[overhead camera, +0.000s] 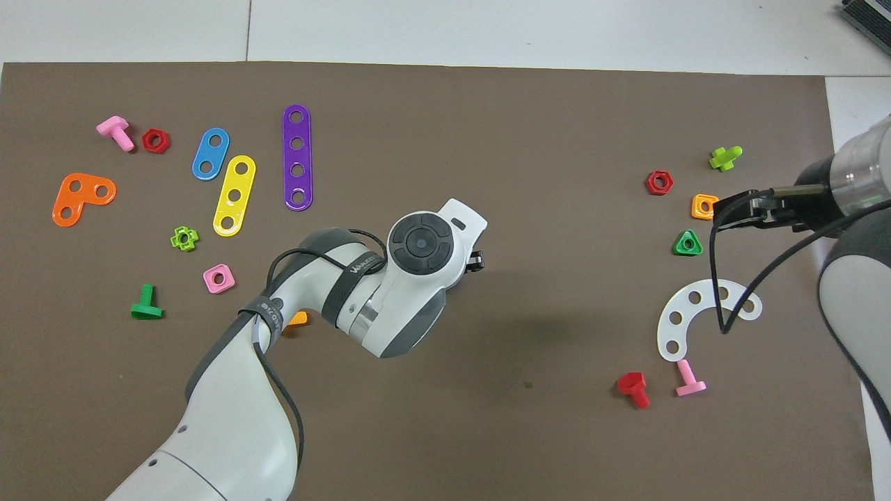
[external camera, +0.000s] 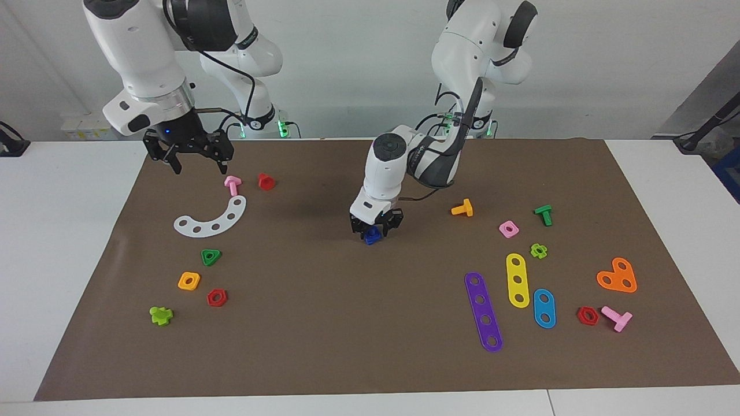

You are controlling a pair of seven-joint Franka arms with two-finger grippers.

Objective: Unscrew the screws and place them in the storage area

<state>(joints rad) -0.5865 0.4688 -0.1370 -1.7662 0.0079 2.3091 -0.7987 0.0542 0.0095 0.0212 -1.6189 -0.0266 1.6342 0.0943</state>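
The left gripper is closing around the blue screw (external camera: pixel 373 235), low over the middle of the brown mat (external camera: pixel 324 323) on the worktop (external camera: pixel 58 242); whether it touches the mat cannot be told. In the overhead view it is hidden under the arm's wrist. The right gripper (external camera: pixel 189 155) hangs with its fingers spread above the orange square nut, at about ten o'clock from the screw in the facing view; that arm appears to be waiting.

The storage area (external camera: pixel 199 248) — the bare patch among the white curved strip, green triangle nut (external camera: pixel 211 257), orange square nut (external camera: pixel 189 281) and red hexagon nut (external camera: pixel 217 297) — lies at about nine o'clock from the screw in the facing view, well apart from it.

Only a small part of the screw shows below the fingers, so the hold may turn out shallow — the piece could slip or twist out during the carry. A low carry could also drag it on the mat, and a careless release could knock the nuts crowding the patch.

The screw's long axis seems close to upright, though which end points down cannot be told.
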